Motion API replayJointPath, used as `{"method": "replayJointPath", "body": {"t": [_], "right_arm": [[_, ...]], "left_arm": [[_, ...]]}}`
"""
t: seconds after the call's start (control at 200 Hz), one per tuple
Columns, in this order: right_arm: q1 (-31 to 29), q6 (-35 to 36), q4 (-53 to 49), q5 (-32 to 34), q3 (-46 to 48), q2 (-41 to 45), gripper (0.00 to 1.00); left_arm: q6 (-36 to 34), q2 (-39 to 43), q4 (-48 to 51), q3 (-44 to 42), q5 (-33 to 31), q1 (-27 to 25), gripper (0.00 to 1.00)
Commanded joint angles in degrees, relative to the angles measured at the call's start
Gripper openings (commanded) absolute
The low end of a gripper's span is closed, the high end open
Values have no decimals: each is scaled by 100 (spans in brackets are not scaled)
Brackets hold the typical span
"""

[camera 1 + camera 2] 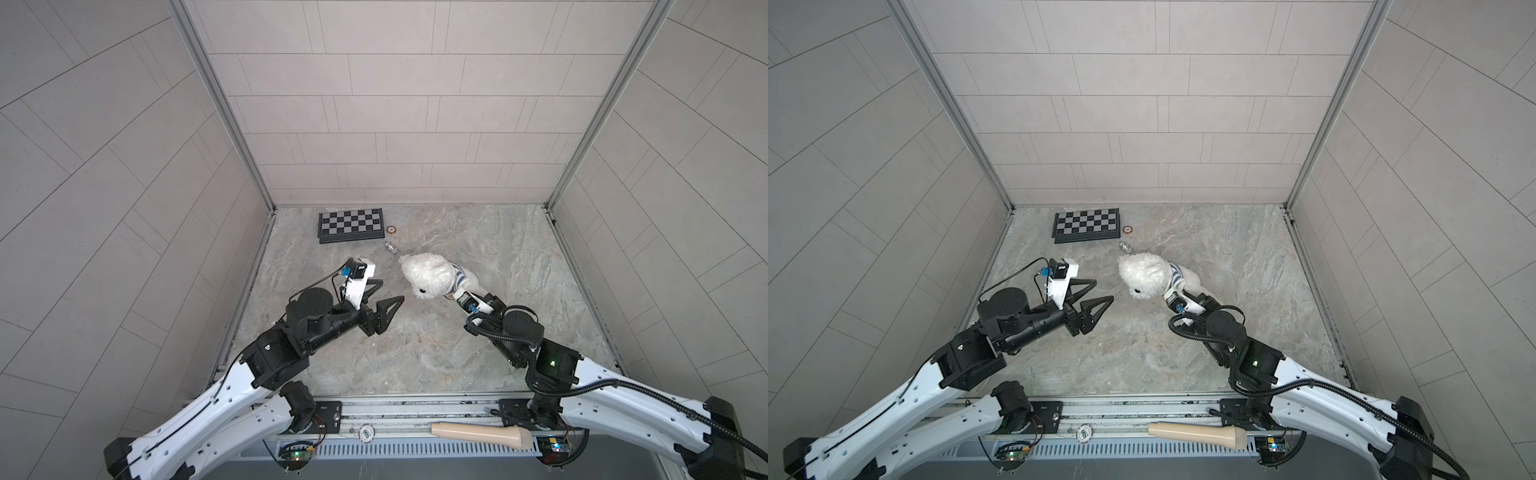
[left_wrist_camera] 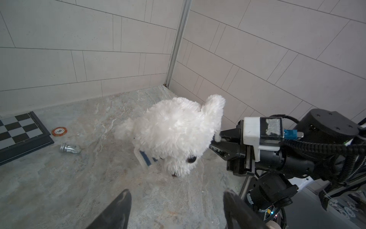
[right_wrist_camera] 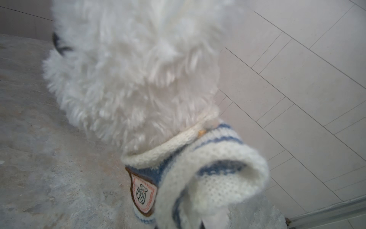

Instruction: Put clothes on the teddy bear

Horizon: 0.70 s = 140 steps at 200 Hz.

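A: Where on the table (image 1: 415,357) is the teddy bear (image 1: 426,276) sitting?
B: Mid-table, head drooping; the striped sweater (image 3: 217,178) is bunching round its neck.
A: Fingers?
B: Right fingers (image 2: 215,141) are pinching its hem, closed; left fingers (image 1: 391,290) are gaping, empty, nearby. Likely they're needing to tug it down the body next.

The left arm (image 1: 199,409) and right arm (image 1: 648,419) are wearing white shells over black joints, the right trailing a ribbed hose (image 1: 582,388).
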<state>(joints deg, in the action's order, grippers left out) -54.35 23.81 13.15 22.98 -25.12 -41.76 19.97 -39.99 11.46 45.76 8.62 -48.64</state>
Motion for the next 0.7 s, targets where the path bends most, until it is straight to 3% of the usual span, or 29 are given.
{"method": "replayJointPath", "body": {"t": [0.0,0.105,0.205,0.431,0.696], "right_arm": [[-97,886,1186,718,84,-161,0],[-235,1501,1669,994,141,-432,0],[-434,2020,2059,1294,182,-670,0],[-684,2497,2544,1455,292,-935,0],[-890,2773,2724,1438,298,-1103,0]], "left_arm": [[1307,-171,-124,116,-147,14,75],[2476,-262,-1001,-220,-161,18,77],[3122,-369,-1555,-383,-126,8,78],[3939,-510,-1420,-509,-398,4,75],[4431,-698,-1162,-483,-667,-6,76]]}}
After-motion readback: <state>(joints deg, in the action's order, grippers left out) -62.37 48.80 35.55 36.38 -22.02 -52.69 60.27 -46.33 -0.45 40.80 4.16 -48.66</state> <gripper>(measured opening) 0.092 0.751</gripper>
